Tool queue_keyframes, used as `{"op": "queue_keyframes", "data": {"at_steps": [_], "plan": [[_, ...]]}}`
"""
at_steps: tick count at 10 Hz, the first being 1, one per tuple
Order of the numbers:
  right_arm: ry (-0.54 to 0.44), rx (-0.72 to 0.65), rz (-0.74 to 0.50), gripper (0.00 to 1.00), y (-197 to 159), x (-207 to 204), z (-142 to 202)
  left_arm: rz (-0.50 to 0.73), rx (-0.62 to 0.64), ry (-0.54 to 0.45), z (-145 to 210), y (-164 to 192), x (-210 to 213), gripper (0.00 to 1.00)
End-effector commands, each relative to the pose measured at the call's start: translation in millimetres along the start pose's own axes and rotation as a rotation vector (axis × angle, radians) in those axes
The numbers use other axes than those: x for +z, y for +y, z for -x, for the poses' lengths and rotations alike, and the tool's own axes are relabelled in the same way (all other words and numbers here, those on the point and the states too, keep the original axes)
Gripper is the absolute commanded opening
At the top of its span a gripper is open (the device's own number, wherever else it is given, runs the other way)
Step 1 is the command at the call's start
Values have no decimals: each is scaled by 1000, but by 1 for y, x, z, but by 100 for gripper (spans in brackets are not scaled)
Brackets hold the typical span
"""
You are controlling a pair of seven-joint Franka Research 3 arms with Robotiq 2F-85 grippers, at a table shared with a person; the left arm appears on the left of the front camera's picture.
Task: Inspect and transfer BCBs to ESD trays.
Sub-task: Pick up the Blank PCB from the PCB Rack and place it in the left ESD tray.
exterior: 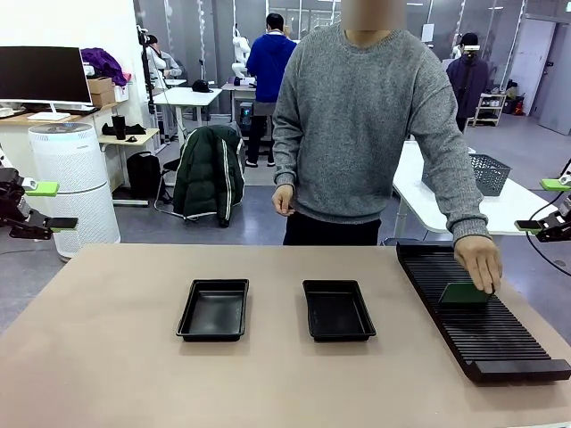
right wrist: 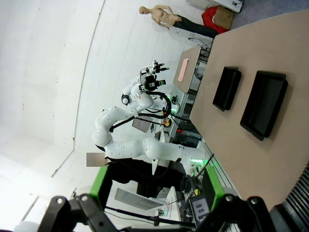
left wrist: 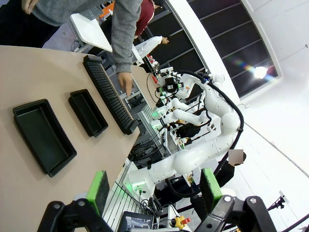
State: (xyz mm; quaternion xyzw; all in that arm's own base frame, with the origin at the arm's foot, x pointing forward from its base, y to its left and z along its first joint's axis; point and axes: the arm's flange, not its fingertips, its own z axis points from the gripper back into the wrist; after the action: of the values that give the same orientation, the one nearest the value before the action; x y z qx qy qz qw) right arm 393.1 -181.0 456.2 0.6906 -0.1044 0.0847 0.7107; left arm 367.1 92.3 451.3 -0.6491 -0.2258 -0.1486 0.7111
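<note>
Your left gripper (exterior: 52,206) is held out beyond the left side of the tan table (exterior: 107,357), its green-padded jaws apart and gripping nothing. Your right gripper (exterior: 542,205) is held beyond the right side, jaws likewise apart and gripping nothing. One thin flat green rectangular circuit board (exterior: 464,294) stands on edge in the long black ribbed slotted rack (exterior: 500,343) at the table's right, and the person's hand (exterior: 479,263) rests on its far edge. A shallow glossy black rectangular plastic tray (exterior: 211,337) sits mid-table, bare floor showing; a matching second tray (exterior: 339,338) sits near its right, a gap between them, well apart from the board
</note>
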Motion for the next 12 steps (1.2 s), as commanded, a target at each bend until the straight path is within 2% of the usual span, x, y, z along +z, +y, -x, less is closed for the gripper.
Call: {"op": "queue_keyframes", "data": {"at_steps": [1,6,8,12], "plan": [[2,-4,13,100,1,0,0,2,9,-5,0,0,1,100],[0,0,0,100,0,0,0,2,9,-5,0,0,1,100],[15,73,138,100,34,-12,-6,2,9,-5,0,0,1,100],[107,206,397,100,68,-27,-22,2,9,-5,0,0,1,100]]}}
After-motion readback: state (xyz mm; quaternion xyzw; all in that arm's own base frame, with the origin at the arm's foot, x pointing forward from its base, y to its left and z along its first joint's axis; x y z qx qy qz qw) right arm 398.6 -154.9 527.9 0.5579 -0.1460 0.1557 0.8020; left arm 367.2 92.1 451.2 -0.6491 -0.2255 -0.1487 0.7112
